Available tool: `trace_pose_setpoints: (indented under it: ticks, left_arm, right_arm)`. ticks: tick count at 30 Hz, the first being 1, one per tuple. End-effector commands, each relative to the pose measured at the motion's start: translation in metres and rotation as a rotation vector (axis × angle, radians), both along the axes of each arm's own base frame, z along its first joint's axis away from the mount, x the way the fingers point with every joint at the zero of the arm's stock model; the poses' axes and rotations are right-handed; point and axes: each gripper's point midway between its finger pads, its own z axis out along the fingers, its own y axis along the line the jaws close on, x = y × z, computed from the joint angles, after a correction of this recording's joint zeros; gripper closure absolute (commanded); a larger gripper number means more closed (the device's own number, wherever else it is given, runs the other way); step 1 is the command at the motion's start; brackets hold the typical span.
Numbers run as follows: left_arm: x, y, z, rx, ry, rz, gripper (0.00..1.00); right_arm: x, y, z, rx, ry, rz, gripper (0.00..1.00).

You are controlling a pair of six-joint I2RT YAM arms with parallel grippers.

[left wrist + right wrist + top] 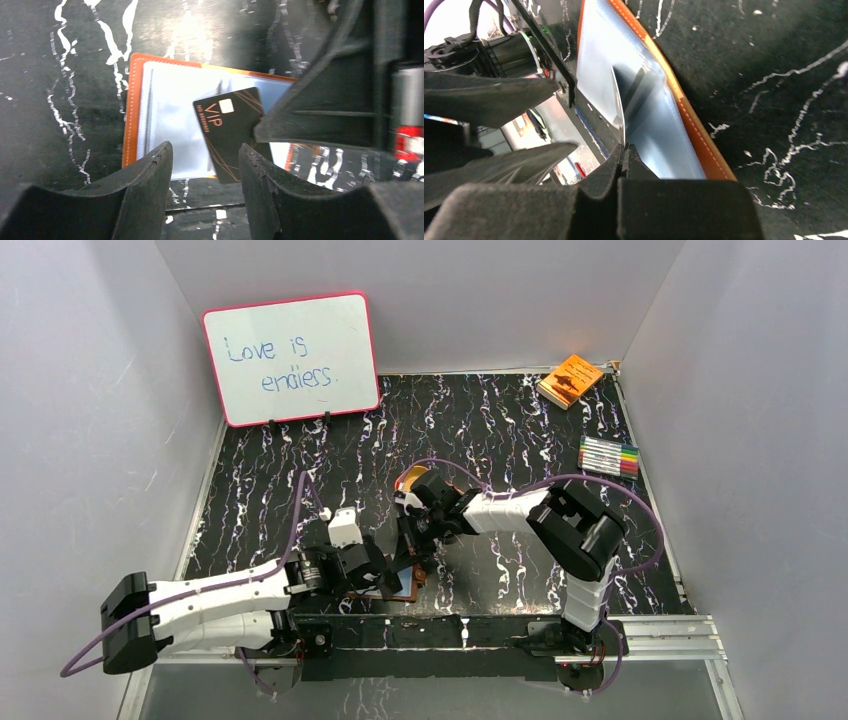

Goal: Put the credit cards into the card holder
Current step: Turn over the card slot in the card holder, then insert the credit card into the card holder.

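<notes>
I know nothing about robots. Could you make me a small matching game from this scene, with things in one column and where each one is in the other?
Things:
1. black card
2. whiteboard
3. marker pens
4. orange booklet

Places:
A. back right corner
B. pinched by the right gripper at the open card holder
C. propped up at the back left
D. along the right side

Pairs: 1-B, 2-C, 3-D, 4-A

Whiteboard [291, 359] (written on), orange booklet [570, 380], markers [609, 456].

Left tool [383, 573], right tool [408, 545] converge over card holder [395, 593], near table [500, 440] edge.
</notes>
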Motion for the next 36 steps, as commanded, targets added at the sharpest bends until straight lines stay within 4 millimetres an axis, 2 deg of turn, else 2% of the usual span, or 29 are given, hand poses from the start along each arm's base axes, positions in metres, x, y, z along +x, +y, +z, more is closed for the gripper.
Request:
trace_pose_setpoints:
  ticks: [1, 8, 13, 17, 27, 36]
  left_arm:
    - [0.005, 0.028, -0.022, 0.112, -0.006, 0.097, 0.53]
    - [-0.005, 0.04, -0.052, 0.189, 0.09, 0.133, 0.63]
    - [-0.008, 0.041, -0.056, 0.173, 0.102, 0.143, 0.66]
    - [-0.008, 0.044, -0.057, 0.174, 0.106, 0.154, 0.68]
    - [-0.007, 0.046, -0.046, 0.146, 0.092, 0.18, 0.69]
    - [-0.001, 0.054, -0.018, 0.089, 0.035, 0.239, 0.68]
  right_arm:
    - [0.01, 0.022, 0.02, 0.072, -0.063, 0.0, 1.0]
    - [0.007, 0.011, 0.042, 0.091, -0.104, -0.016, 1.0]
    - [0.002, -0.002, 0.059, 0.113, -0.138, -0.047, 1.0]
    - [0.0, -0.015, 0.062, 0.091, -0.165, -0.079, 1.0]
    - [-0.002, -0.027, 0.047, 0.053, -0.158, -0.12, 1.0]
    - [-0.007, -0.014, 0.04, 0.097, -0.076, -0.107, 1.0]
